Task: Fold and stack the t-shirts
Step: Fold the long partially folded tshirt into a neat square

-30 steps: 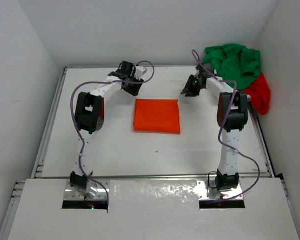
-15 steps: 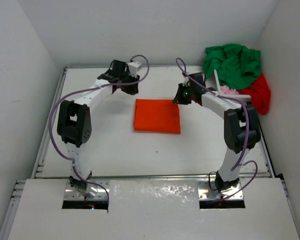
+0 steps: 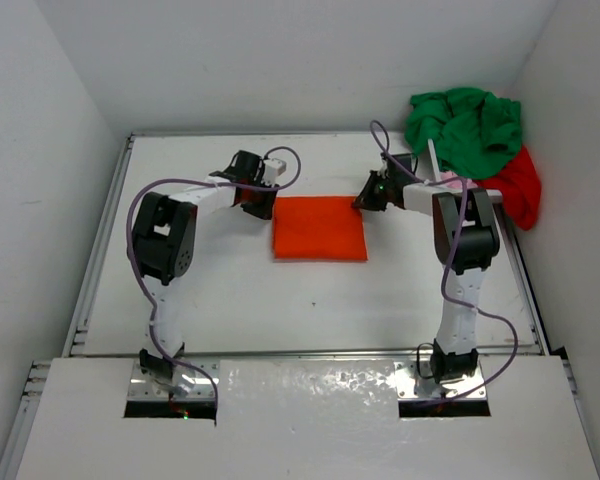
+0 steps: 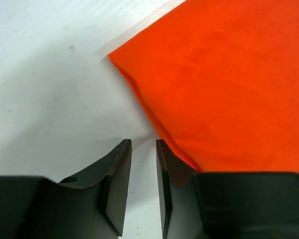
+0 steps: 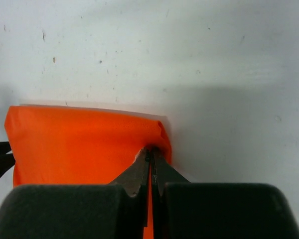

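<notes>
The orange t-shirt (image 3: 319, 227) lies folded into a rectangle mid-table. My right gripper (image 3: 365, 203) is shut on its far right corner; in the right wrist view the jaws (image 5: 152, 154) pinch the orange cloth (image 5: 79, 144). My left gripper (image 3: 262, 205) is at the shirt's far left edge, open a little and empty; in the left wrist view its fingertips (image 4: 143, 144) are just above the table beside the orange edge (image 4: 224, 89). The green t-shirt (image 3: 467, 127), the red t-shirt (image 3: 518, 185) and a bit of pink t-shirt (image 3: 452, 180) are heaped at the far right.
The heap of shirts sits in a white basket whose rim (image 3: 438, 158) shows at the far right corner. White walls close in the table on the left, back and right. The arm bases stand at the near edge.
Both grippers have come down to the orange shirt's far corners. The right one has closed on its corner, and the shirt has shifted slightly to the right.
</notes>
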You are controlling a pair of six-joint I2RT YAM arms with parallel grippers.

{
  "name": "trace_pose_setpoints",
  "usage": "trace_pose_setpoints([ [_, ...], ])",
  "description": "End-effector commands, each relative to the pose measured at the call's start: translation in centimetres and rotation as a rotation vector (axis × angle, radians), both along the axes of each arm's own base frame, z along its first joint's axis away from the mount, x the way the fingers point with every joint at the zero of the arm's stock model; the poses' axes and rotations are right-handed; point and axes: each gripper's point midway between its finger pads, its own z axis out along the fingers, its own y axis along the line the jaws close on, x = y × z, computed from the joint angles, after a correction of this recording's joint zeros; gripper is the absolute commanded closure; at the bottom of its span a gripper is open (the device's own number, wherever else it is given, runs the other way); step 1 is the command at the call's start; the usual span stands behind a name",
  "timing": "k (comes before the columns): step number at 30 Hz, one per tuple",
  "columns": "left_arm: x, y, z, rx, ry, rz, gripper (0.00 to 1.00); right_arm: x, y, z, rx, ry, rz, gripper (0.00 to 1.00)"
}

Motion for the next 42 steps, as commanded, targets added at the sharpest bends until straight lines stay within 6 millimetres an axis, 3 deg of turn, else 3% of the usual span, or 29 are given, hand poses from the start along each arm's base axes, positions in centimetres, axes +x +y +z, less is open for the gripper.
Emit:
trace_pose_setpoints([
  [1,1.3,0.1,1.2,0.001,-0.072,0.015,0.75,0.8,-0.6,-0.8,-0.062,0.005,0.0,1.0],
  [6,2.0,0.3,2.7,0.011,-0.101,0.014,0.72,1.2,-0.8,-0.3,-0.091,0.005,0.023,1.0],
  [9,3.1,1.1,4.5,0.025,-0.14,0.042,0.72,1.7,-0.5,2.3,-0.09,-0.044,0.055,1.0],
  [10,3.4,1.3,5.2,0.02,-0.152,0.056,0.72,2.1,-0.5,4.3,-0.096,-0.086,0.065,0.99],
  [12,4.4,1.9,8.5,-0.016,-0.207,0.103,0.72,1.9,-0.6,6.0,-0.108,-0.107,0.072,0.96],
  [13,4.6,2.1,10.5,-0.034,-0.242,0.122,0.7,2.0,-0.7,8.3,-0.118,-0.154,0.083,0.94],
  [16,3.8,1.4,14.1,-0.118,-0.265,0.156,0.62,1.6,-1.2,10.8,-0.156,-0.185,0.101,0.8],
  [17,2.8,0.9,13.3,-0.154,-0.22,0.177,0.56,1.3,-1.3,12.2,-0.167,-0.204,0.105,0.77],
  [19,1.0,-0.8,11.9,-0.198,-0.144,0.15,0.44,0.3,-2.2,12.5,-0.212,-0.174,0.107,0.68],
  [20,-0.4,-1.2,10.0,-0.187,-0.084,0.14,0.42,-0.1,-2.4,13.4,-0.224,-0.184,0.107,0.66],
  [22,-2.1,-2.1,7.0,-0.15,-0.004,0.111,0.41,-1.5,-3.3,12.9,-0.267,-0.154,0.101,0.62],
  [23,-2.8,-2.0,6.0,-0.127,0.036,0.113,0.4,-2.1,-3.5,13.8,-0.272,-0.172,0.099,0.6],
  [25,-3.2,-2.0,4.1,-0.105,0.091,0.121,0.4,-3.3,-4.0,13.2,-0.291,-0.156,0.101,0.59],
  [29,-2.9,-2.0,2.1,-0.086,0.131,0.154,0.4,-5.0,-4.4,13.2,-0.306,-0.151,0.105,0.58],
  [34,-3.4,-2.9,0.9,-0.106,0.166,0.147,0.44,-6.7,-5.1,12.7,-0.331,-0.134,0.107,0.58],
  [38,-4.3,-2.8,0.1,-0.1,0.182,0.142,0.58,-7.4,-5.4,12.6,-0.341,-0.132,0.098,0.58],
  [42,-5.2,-2.2,-0.3,-0.081,0.193,0.14,0.81,-7.5,-5.5,13.0,-0.345,-0.143,0.094,0.58],
])
